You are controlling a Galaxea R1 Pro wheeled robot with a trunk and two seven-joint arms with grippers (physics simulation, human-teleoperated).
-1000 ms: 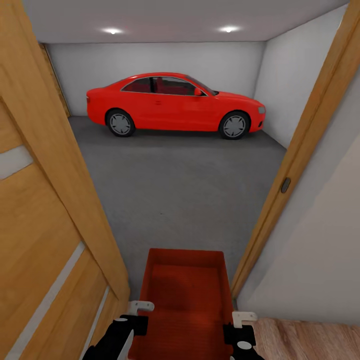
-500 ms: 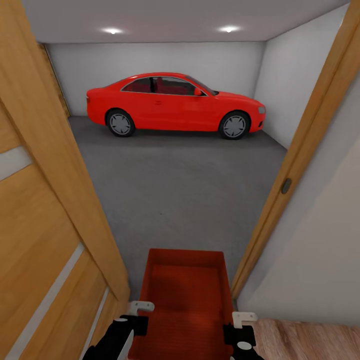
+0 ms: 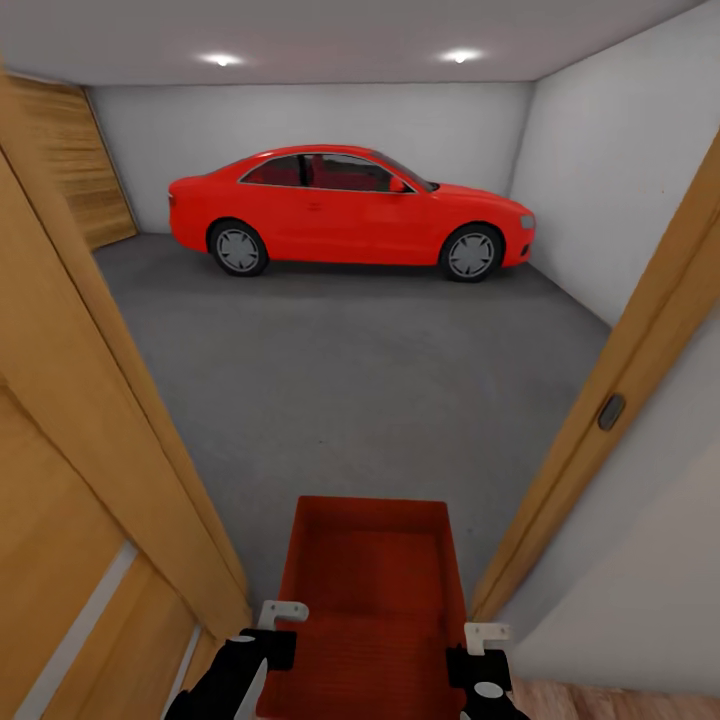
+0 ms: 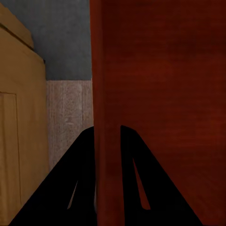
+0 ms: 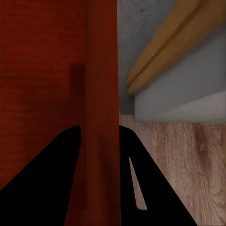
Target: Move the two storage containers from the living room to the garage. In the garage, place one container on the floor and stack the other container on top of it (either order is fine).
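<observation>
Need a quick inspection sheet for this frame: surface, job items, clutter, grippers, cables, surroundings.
Surface: dark grey concrete floor ahead through the doorway; wood-plank floor under the robot.
Job's things: one orange-red storage container carried in front of the robot, lidless, nothing inside it. No second bin is nested in it.
Clutter: nothing seen.
Grippers: left gripper clamped on the container's left wall; right gripper clamped on its right wall, each with one finger inside and one outside.
Cables: nothing seen.
Surroundings: open wooden door at left, door frame at right, red car parked at the far wall, pale grey walls, two ceiling lights.
</observation>
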